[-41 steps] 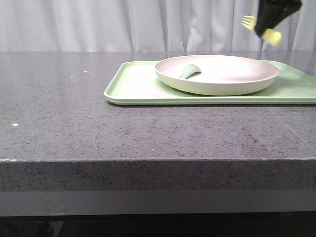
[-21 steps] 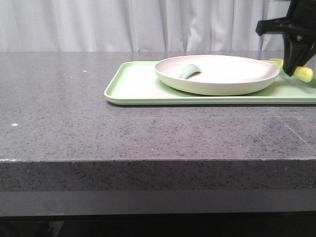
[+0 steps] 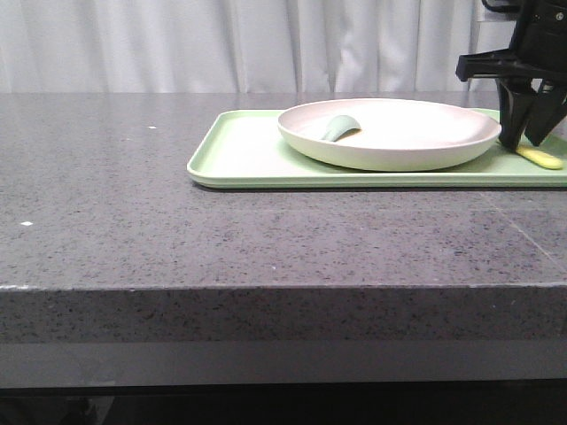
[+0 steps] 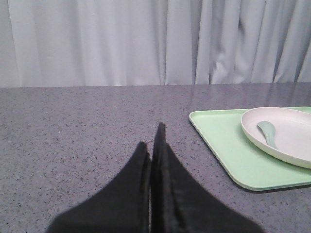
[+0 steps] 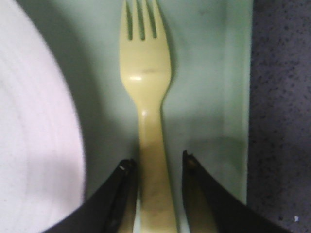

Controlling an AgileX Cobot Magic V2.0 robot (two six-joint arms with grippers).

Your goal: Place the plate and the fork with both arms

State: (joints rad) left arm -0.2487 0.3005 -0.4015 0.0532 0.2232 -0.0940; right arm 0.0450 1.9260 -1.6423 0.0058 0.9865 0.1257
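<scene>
- The step in hand, as I judge it, is setting the fork (image 5: 146, 92) down on the tray (image 3: 239, 150), just beside the plate (image 3: 390, 133) on its right side.
- The right gripper (image 5: 156, 162) stands low over the tray with its fingers (image 5: 124, 189) parted a little either side of the fork's handle — a thin gap shows on each side, so it reads as open rather than gripping.
- The fork lies flat on the tray between the plate's rim and the tray's right edge, tines pointing away from the gripper; in the front view only its handle end shows past the gripper.
- To finish well, the fingers should widen enough to clear the handle, then lift straight up — a sideways drag could nudge the fork against the plate.
- The left gripper (image 4: 153, 165) is closed on nothing, hovering over the bare counter (image 3: 133, 204), well left of the tray.
- A spoon (image 3: 339, 127) rests inside the plate, near its left side.
- Against half a second ago: the fork was then tilted in the gripper, its handle end raised off the tray; now it lies flat and the gripper sits lower. A second ago it was higher, near the plate's right edge.
</scene>
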